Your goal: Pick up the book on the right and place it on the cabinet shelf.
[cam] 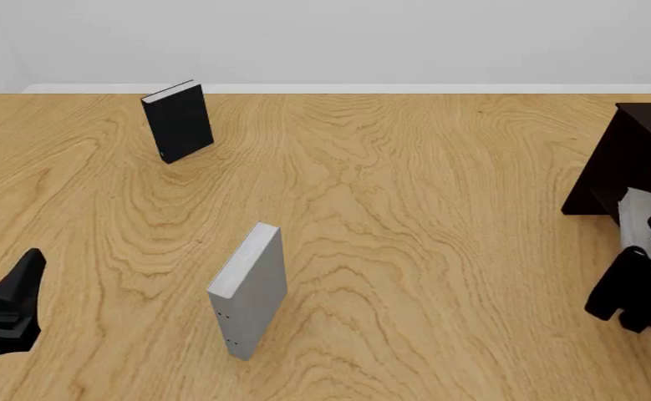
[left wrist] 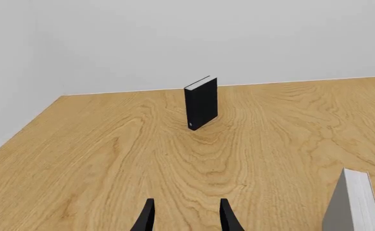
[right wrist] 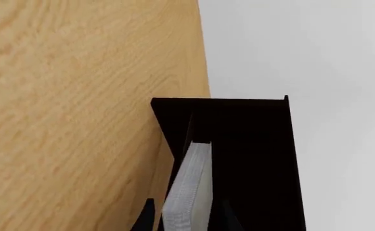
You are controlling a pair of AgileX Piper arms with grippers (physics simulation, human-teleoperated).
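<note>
The big wooden bench [cam: 414, 251] carries the dark cabinet [cam: 638, 167] at its right side, and the book [right wrist: 190, 192] is between the open fingers of my right claw [right wrist: 184, 219], its front end poking into the cabinet shelf [right wrist: 252, 144] so I can slide it in. Far from the cabinet stand a dotted grey book [cam: 249, 291] and a black book [cam: 178, 121]. My left claw [left wrist: 185, 216] waits there, fingers apart, holding nothing.
</note>
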